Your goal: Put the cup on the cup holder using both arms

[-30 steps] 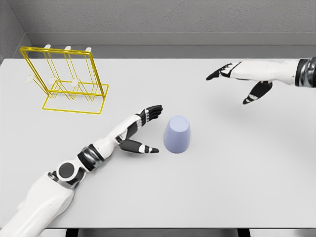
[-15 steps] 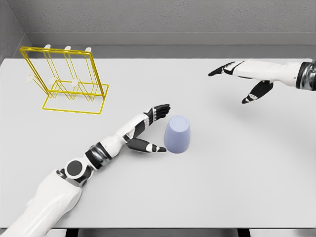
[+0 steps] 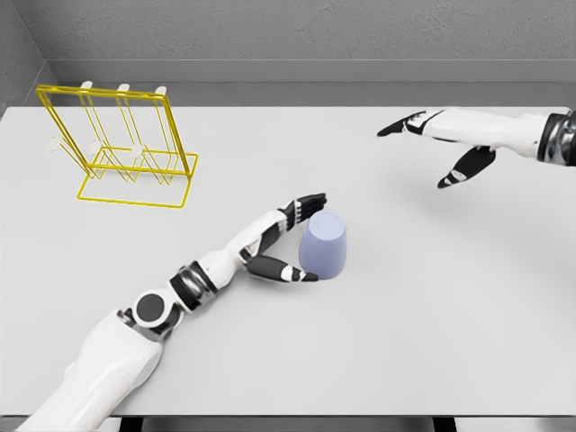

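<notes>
my right arm (image 3: 504,133) runs off the frame's right edge, well beyond the cup (image 3: 324,244); my left shoulder is cut off below.

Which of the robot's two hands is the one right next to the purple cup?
The left hand, open around the cup at mid-table. The right hand hovers far off at upper right.

Cup (image 3: 323,245) mid-table (image 3: 432,342); holder (image 3: 117,148) far back left (well apart); left hand (image 3: 286,241) just beside cup's left.

No readable text, no labels, no brand marks, no numbers, no signs on any surface in the head view
</notes>
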You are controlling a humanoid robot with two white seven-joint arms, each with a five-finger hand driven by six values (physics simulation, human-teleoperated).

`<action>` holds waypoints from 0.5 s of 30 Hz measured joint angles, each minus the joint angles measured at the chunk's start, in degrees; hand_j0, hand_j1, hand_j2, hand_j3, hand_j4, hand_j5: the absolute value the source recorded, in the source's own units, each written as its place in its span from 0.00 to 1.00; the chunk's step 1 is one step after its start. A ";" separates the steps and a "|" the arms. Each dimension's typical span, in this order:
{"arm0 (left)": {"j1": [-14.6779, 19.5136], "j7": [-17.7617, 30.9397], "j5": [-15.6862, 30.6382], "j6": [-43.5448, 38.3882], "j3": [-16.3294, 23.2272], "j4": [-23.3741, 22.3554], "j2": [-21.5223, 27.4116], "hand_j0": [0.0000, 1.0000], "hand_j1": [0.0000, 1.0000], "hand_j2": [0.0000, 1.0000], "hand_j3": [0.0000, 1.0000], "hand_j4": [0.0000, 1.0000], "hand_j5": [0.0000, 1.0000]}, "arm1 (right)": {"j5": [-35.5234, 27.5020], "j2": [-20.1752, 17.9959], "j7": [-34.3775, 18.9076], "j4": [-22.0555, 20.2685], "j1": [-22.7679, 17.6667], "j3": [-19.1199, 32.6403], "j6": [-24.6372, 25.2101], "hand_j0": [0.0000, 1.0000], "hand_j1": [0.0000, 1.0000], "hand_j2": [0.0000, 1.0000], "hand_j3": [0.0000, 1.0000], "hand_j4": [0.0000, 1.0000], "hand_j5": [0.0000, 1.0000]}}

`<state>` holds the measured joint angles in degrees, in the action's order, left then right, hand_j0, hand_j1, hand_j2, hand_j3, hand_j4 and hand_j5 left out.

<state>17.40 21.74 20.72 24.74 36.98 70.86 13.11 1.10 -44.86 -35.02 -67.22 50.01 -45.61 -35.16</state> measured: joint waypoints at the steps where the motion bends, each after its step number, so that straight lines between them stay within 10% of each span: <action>1: -0.09 -0.01 -0.04 0.01 0.00 0.00 -0.21 1.00 1.00 1.00 1.00 1.00 1.00 | 0.00 0.00 0.00 0.00 0.00 0.11 0.00 1.00 1.00 1.00 1.00 1.00 1.00; 8: -0.09 -0.12 -0.97 0.10 0.07 -0.18 -2.34 0.99 0.99 0.99 0.99 0.99 0.99 | 0.00 -0.10 0.00 0.01 0.00 0.37 0.00 1.00 1.00 1.00 1.00 1.00 1.00; 12: -0.09 -0.16 -1.00 0.12 0.08 -0.18 -3.07 0.39 0.39 0.39 0.39 0.39 0.39 | 0.00 -0.25 0.00 0.01 0.00 0.42 0.00 1.00 1.00 1.00 1.00 1.00 1.00; 15: -0.17 0.10 -0.96 0.15 0.05 -0.15 -3.20 0.29 0.29 0.29 0.29 0.29 0.29 | 0.00 -0.37 0.00 0.00 0.00 0.43 0.00 1.00 1.00 1.00 1.00 1.00 1.00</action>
<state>17.23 21.84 19.76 24.90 37.03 70.71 9.91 1.10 -45.23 -35.02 -67.22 50.01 -45.18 -35.16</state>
